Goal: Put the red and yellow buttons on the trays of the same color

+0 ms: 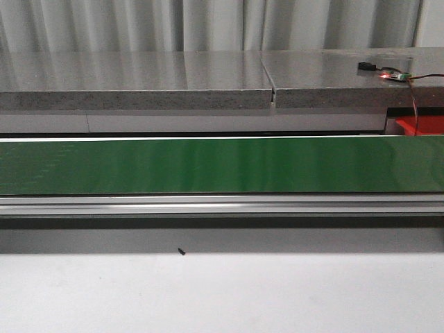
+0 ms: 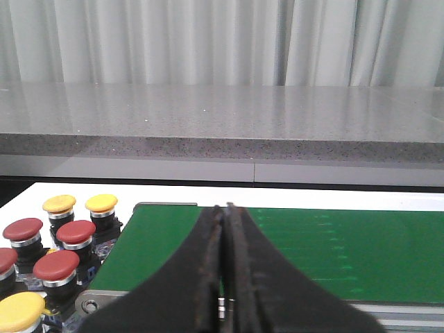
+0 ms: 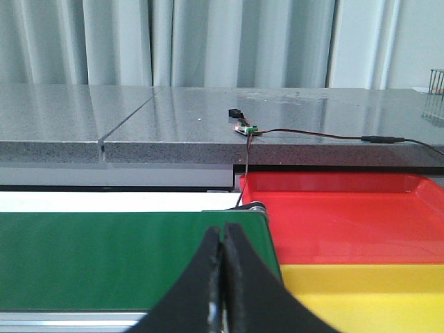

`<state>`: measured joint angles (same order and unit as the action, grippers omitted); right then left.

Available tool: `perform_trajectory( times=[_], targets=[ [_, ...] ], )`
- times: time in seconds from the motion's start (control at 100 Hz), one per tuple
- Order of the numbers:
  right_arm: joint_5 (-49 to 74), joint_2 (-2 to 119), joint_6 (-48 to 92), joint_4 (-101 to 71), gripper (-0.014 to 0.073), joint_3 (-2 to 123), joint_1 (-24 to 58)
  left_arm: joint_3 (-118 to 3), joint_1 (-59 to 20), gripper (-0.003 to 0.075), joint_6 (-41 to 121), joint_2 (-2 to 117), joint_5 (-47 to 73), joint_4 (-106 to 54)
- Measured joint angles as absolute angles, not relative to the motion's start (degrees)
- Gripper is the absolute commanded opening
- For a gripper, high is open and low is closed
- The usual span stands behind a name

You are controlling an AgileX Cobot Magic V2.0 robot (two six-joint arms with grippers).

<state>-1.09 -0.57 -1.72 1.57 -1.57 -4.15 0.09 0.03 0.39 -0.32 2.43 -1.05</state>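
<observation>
Black fingers (image 2: 211, 270) of left and right (image 3: 243, 277) arms pressed together, holding nothing.

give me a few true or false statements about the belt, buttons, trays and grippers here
1. The green conveyor belt carries no buttons in the front view. True.
2. The left gripper is wide open. False: its fingers are pressed together with nothing between them.
3. Red buttons and yellow buttons sit clustered beside the belt's end in the left wrist view. True.
4. The red tray already holds several buttons. False: the part of it in view shows none.
5. The yellow tray lies next to the red tray. True.
6. The right gripper holds a yellow button. False: it is shut on nothing.
</observation>
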Motion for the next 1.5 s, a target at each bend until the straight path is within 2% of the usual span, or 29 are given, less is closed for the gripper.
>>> perform_trajectory(
  times=[1.15, 1.31, 1.5],
  targets=[
    [-1.1, -0.6, -1.7, 1.6, -0.0067, -1.6, -4.1, -0.3, 0.0, -0.0019, 0.4, -0.3, 4.9, -1.0],
    [-1.1, -0.6, -1.7, 1.6, -0.0067, -1.6, -4.1, -4.9, 0.0, -0.0019, 0.4, 1.5, 11.1, -1.0],
    [-1.1, -0.6, -1.7, 1.6, -0.0067, -1.6, -4.1, -12.9, 0.0, -0.0019, 0.4, 11.0, 13.0, -1.0]
  ],
)
